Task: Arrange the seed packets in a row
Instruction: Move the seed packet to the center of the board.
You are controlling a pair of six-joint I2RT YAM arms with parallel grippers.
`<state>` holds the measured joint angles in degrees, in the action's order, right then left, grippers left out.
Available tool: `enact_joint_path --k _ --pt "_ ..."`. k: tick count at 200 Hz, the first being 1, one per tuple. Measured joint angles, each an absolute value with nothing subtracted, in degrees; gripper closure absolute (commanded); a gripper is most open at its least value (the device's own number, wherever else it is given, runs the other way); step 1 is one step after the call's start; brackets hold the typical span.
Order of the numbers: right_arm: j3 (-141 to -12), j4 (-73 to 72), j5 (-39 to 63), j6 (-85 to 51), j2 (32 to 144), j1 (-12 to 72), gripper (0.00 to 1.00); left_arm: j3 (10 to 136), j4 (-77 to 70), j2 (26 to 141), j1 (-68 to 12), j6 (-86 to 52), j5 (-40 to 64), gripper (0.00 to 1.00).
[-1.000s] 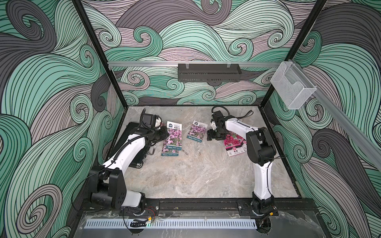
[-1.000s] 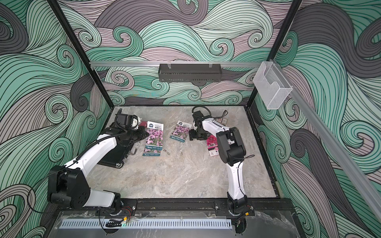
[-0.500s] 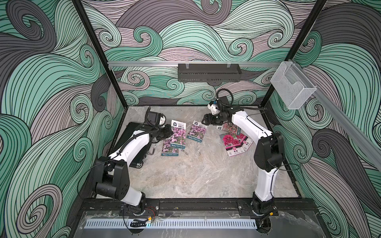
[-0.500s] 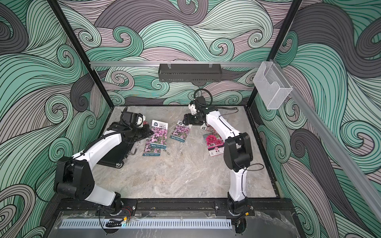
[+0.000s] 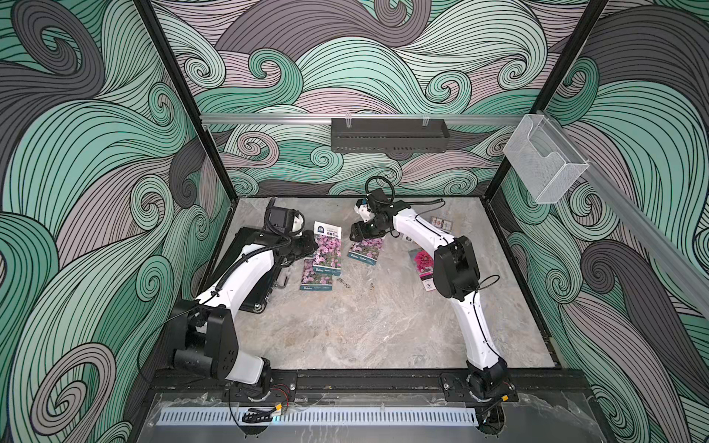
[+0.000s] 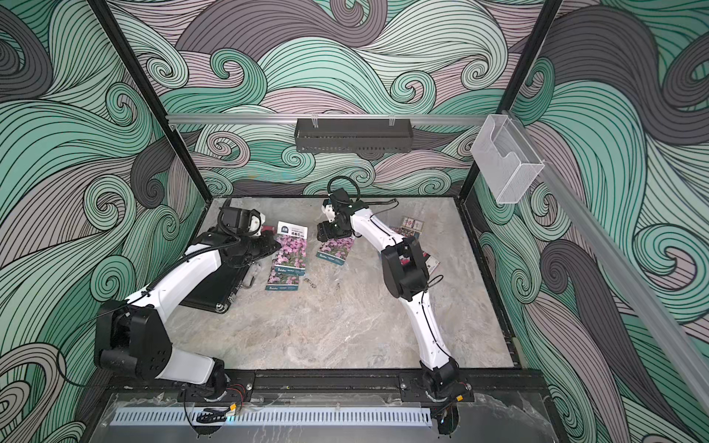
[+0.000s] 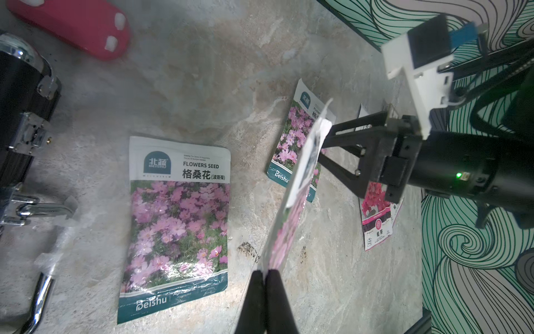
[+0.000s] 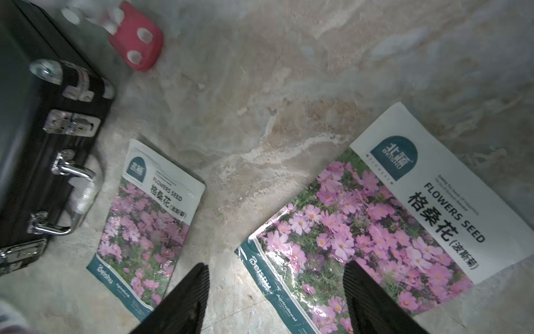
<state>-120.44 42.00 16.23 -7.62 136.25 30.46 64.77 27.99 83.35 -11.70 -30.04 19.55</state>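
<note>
Pink-flowered packet (image 7: 289,225) clamped in left gripper (image 7: 265,273); right gripper (image 8: 276,264) spread above second packet (image 8: 375,219); black case (image 8: 37,144) closed.

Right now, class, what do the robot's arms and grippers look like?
The left arm and right arm have white shells with black joints and black cables. The left gripper and right gripper have slim black fingers; the right wrist shows a green light.

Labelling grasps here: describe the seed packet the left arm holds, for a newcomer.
Find the black case at the left of the table. Beside it, the left gripper pinches one purple-pink packet by an edge. Unlike the two matching packets lying flat, it is lifted, tilted.
</note>
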Motion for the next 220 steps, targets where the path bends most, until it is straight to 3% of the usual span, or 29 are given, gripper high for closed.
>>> enact_joint_path --k 75,220 --pt "-114.5 43.7 14.4 -7.2 136.9 31.6 0.25 64.6 27.6 83.4 -11.7 -30.1 20.1 1.00" --pt "-92.5 47.6 4.2 -3.2 122.8 31.3 0.25 64.4 26.7 84.7 -11.7 -30.2 20.5 1.00"
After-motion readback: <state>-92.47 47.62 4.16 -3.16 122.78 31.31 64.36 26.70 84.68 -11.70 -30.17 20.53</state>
